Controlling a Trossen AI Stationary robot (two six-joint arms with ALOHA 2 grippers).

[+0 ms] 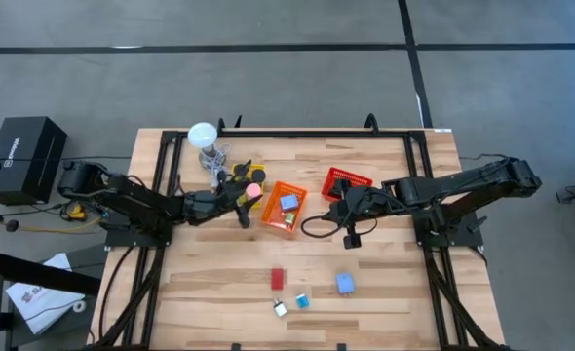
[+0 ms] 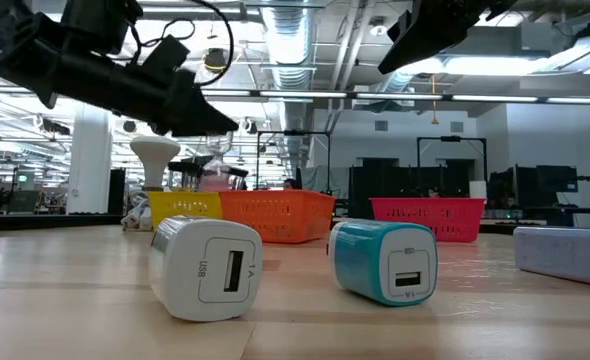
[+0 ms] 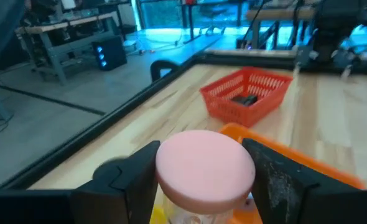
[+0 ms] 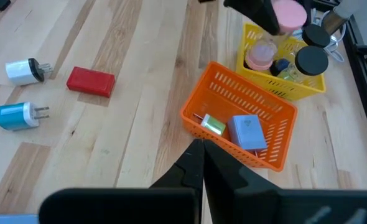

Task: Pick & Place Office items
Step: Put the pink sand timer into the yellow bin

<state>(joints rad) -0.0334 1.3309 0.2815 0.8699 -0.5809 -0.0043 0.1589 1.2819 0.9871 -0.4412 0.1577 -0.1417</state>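
Across the bench (image 1: 219, 292) sat three baskets, largest first: the orange basket (image 1: 274, 215) holding a light-blue block (image 1: 288, 203), the yellow basket (image 4: 256, 34), the red basket (image 1: 354, 179). Above the yellow one, the left hand (image 3: 202, 177) gripped a clear bottle with a pink round lid (image 3: 205, 168). Between the orange and red baskets, the right hand (image 4: 202, 155) hung closed and empty. Near the front lay a red flat rectangle (image 1: 278, 280), a white charger (image 2: 207, 267) and a teal charger (image 2: 385, 261).

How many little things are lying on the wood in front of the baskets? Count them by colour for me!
Red: 1, the red flat block
White: 1, the white plug
Teal: 1, the teal plug
Light blue: 1, the light-blue block
Total: 4
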